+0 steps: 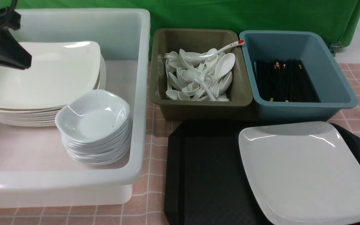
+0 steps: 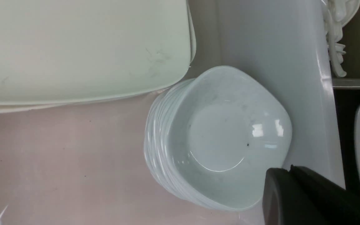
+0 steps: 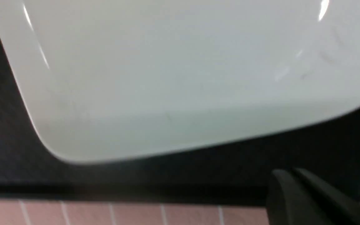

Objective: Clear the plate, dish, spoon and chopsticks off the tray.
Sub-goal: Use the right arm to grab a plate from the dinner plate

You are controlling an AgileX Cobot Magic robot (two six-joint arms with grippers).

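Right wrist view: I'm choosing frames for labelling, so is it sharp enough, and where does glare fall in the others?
Right wrist view: soft and blurred, the plate edge and the tray texture smeared; front view: sharp, with bright streaks of glare along the plate's rim; left wrist view: fairly sharp, with small bright highlights inside the top dish.

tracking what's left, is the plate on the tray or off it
On it. The plate rests on the right part of the tray; the right wrist view shows black tray along its edge.
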